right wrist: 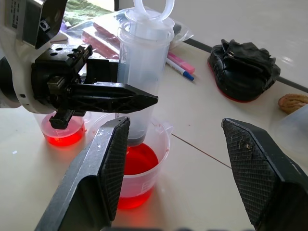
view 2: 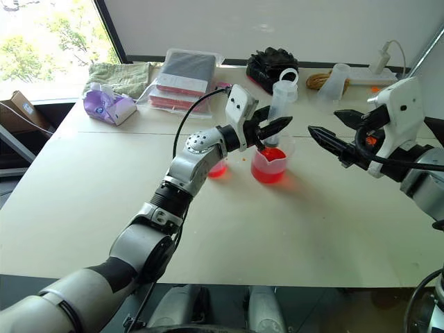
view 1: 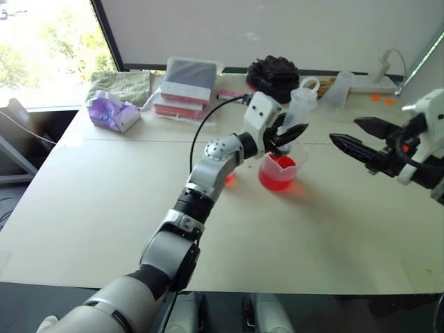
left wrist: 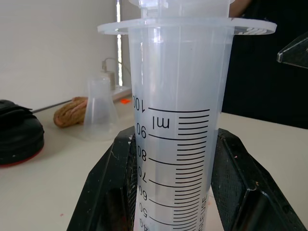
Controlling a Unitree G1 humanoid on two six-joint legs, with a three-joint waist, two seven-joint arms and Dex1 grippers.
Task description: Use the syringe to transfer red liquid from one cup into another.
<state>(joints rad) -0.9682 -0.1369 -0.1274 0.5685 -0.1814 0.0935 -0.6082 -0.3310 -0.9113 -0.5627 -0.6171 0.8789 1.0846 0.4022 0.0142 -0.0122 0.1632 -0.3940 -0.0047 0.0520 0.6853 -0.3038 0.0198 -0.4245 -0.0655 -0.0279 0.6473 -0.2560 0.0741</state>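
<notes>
Syringe [right wrist: 143, 72] pinched upright in left claw [right wrist: 115, 96] over beaker [right wrist: 139, 173]; right claw [right wrist: 183, 163] spread.

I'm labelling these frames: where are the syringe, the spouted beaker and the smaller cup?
syringe [right wrist: 142, 67], right wrist view, on its clear barrel.
spouted beaker [right wrist: 139, 185], right wrist view, on its front wall.
smaller cup [right wrist: 62, 137], right wrist view, on its red-filled base.

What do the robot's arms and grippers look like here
Both arms are silver-grey with black joint bands. Each ends in a white wrist housing and a gripper, left and right, of two tapered black fingers with textured pads. A black cable loops along the left forearm.
</notes>
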